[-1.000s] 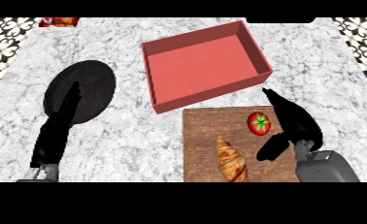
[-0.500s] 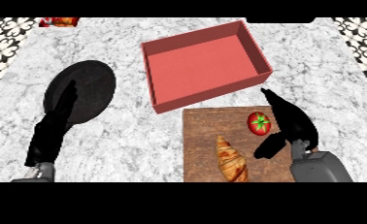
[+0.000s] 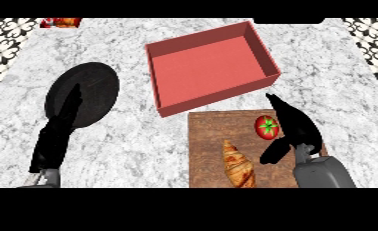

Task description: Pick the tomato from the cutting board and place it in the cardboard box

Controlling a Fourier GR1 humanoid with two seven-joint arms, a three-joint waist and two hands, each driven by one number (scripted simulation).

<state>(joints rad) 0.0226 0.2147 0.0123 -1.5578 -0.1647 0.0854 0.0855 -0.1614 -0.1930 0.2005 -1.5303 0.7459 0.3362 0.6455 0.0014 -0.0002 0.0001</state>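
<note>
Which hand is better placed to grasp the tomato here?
The right hand. It sits open right beside the tomato on the cutting board, with the box just beyond. The left hand is far off, across the counter, over the dark round plate.

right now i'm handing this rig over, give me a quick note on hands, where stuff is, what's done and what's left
Right hand: open beside the tomato, at its right side, fingers not curled round it; contact cannot be told.
Left hand: open, holding nothing, lying over the left counter with its fingers across a dark round plate.
Tomato: on the cutting board, upper right part. A croissant lies on the board too.
Cardboard box: just beyond the board, nothing in it.
Done: right hand brought to the tomato.
Left: grasp it, lift it, carry it to the box, release.
</note>
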